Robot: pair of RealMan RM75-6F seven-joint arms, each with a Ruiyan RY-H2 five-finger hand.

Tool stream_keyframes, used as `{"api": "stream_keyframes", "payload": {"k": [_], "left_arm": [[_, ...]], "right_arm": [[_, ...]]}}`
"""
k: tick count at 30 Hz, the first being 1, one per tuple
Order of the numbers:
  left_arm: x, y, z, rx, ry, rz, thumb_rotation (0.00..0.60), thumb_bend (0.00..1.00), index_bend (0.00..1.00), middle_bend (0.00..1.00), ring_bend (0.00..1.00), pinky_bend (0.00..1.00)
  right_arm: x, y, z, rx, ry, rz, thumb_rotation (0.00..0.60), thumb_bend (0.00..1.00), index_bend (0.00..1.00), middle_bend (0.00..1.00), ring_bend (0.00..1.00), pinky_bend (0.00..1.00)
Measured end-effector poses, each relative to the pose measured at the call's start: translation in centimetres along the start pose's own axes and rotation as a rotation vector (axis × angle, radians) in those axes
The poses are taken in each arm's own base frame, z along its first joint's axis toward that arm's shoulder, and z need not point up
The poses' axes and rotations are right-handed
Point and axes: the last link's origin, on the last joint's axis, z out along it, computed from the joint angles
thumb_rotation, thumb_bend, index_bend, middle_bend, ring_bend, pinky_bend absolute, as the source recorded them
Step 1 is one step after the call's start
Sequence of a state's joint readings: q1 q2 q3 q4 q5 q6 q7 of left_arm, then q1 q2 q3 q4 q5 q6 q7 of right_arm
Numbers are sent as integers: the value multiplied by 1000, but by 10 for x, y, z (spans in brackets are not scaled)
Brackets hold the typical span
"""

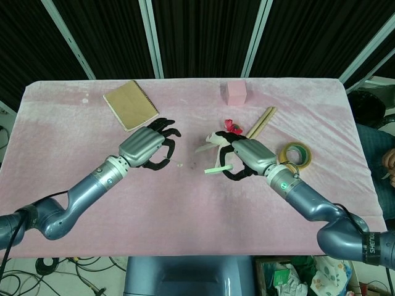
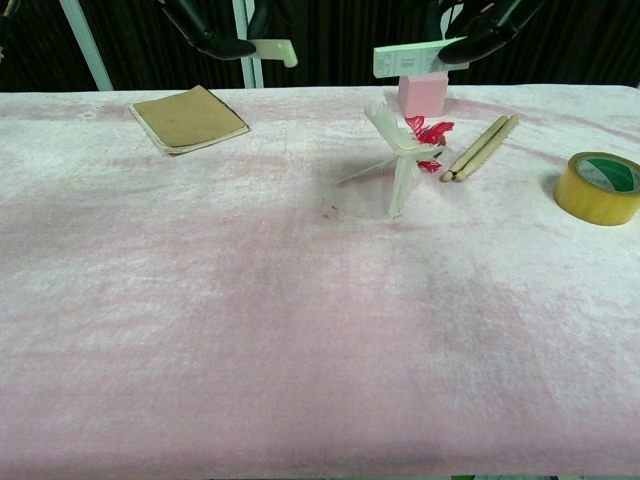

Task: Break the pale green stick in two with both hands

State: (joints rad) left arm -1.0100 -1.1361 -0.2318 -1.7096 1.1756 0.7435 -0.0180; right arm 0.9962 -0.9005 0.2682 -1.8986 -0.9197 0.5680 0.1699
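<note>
Above the table, left hand [image 1: 143,148] and right hand [image 1: 250,157] each grip half the stick [image 2: 411,58].

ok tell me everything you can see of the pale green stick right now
The pale green stick is in two pieces, held apart above the pink table cloth. The longer piece, flat and pale green with small print on its side, lies about level in the right hand. A shorter, paler stub sticks out of the left hand. Neither piece touches the table. It looks rigid, perhaps plastic or wafer.
</note>
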Motion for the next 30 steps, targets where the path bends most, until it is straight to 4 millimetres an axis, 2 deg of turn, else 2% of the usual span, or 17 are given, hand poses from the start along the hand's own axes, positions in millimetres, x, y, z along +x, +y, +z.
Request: {"api": "stream_keyframes", "payload": {"k": [6,11,16,19,24,30], "left_arm": [[1,-22,-20,46,1,27,600,549,707,225,0,0],[-8,-42,-43,68,7,17,600,545,689,204,0,0],[-32,-67,-71,99,-16,23,600,545,690,199,0,0],[-50,-75,-81,99,-8,-5,600,545,689,198,0,0],[-83,-83,-81,98,-9,-48,600,545,688,195,0,0],[-117,-74,-60,60,-27,-91,600,544,677,189,0,0]], "right_arm": [[1,19,-11,-40,19,-44,600,583,928,0,0,82],[-8,35,-21,-68,56,-76,600,549,927,0,0,81],[-37,46,-20,-76,67,-12,600,537,925,0,0,82],[-57,54,-13,-81,78,22,600,536,925,0,0,81],[-93,74,0,-125,92,37,600,536,925,0,0,82],[-118,101,9,-193,99,34,600,536,925,0,0,82]]}}
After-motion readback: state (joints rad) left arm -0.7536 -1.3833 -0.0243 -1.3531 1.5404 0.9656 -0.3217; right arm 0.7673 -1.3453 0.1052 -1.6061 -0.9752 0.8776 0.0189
